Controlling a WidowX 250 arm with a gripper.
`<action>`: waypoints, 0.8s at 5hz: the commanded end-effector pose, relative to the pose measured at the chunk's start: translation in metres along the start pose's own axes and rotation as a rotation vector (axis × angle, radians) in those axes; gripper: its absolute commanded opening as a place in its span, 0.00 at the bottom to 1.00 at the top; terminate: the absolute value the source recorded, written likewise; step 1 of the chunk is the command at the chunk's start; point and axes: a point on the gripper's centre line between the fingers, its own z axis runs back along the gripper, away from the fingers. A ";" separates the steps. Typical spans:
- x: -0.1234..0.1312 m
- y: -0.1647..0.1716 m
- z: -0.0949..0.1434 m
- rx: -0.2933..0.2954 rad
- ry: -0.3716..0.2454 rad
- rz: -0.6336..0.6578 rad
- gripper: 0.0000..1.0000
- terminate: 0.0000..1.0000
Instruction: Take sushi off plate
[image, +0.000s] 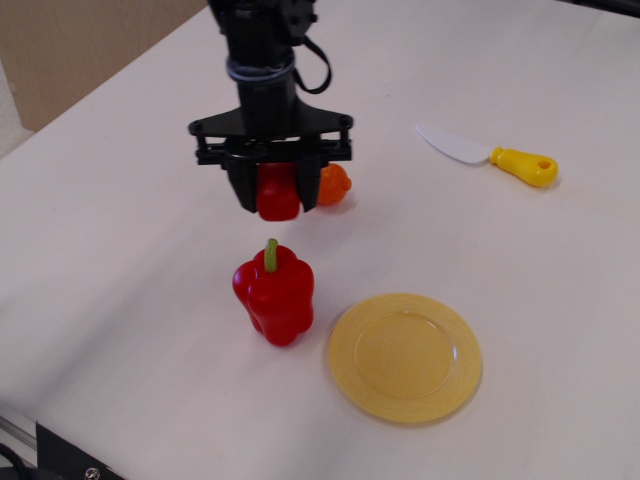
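My black gripper (275, 200) is shut on the sushi (278, 194), a small glossy red block, and holds it in the air above the white table. It hangs behind and a little left of the red bell pepper (274, 293). The round translucent yellow plate (405, 356) lies bare at the front right, well away from the gripper. The sushi is partly hidden by the two black fingers.
An orange carrot-like toy (333, 185) lies just behind the gripper, partly hidden. A toy knife (492, 155) with a white blade and yellow handle lies at the back right. The table's left edge runs diagonally at the far left.
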 end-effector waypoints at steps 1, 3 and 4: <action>-0.010 0.030 -0.017 0.018 0.037 0.042 0.00 0.00; -0.001 0.037 -0.031 -0.009 0.068 0.065 1.00 0.00; 0.005 0.042 -0.020 -0.031 0.035 0.082 1.00 0.00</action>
